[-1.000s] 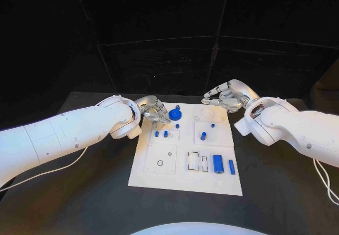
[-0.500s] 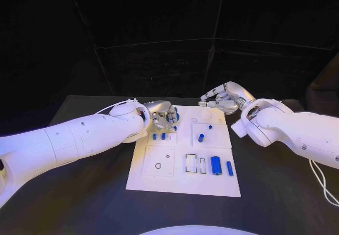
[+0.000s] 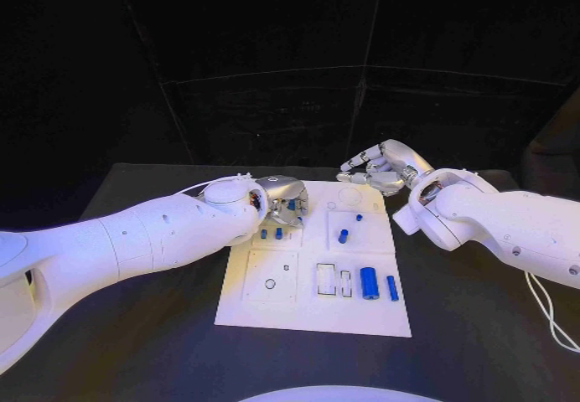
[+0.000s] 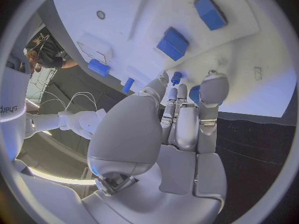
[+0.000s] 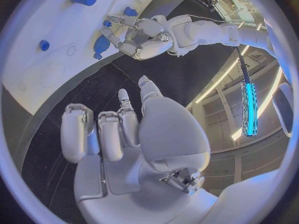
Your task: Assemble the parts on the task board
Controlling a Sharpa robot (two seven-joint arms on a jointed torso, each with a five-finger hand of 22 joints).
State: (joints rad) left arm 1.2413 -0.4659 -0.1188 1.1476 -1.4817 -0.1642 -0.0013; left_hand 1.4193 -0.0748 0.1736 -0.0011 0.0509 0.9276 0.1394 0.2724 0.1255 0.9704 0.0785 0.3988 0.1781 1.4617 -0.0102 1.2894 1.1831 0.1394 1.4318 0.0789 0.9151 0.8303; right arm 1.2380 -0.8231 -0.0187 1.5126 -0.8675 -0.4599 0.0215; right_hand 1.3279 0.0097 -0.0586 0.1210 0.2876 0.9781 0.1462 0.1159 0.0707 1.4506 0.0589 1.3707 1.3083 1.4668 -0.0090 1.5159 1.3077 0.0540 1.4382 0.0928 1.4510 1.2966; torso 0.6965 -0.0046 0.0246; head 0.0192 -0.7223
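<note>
The white task board [image 3: 302, 303] lies in the middle of the black table. My left hand [image 3: 285, 199] reaches over its far left corner, fingers pointing down around a round blue part [image 5: 101, 44]. In the left wrist view the fingertips [image 4: 212, 87] cover most of that round part [image 4: 194, 95], so a grip is not plain. A small blue peg [image 4: 176, 77] stands just beyond them. My right hand [image 3: 378, 170] hovers off the board's far right corner, fingers loosely apart and holding nothing [image 5: 124, 134].
Two small blue pegs [image 3: 271, 234] stand near my left hand. A blue piece [image 3: 344, 235] and a peg [image 3: 359, 219] sit on the right half. A blue cylinder [image 3: 369, 283] and a thin blue bar [image 3: 391, 287] lie at the near right beside a rectangular slot [image 3: 328, 279].
My left hand has moved from beside the round blue part to over it, and its fingers now come down around it. My right hand has stayed almost still.
</note>
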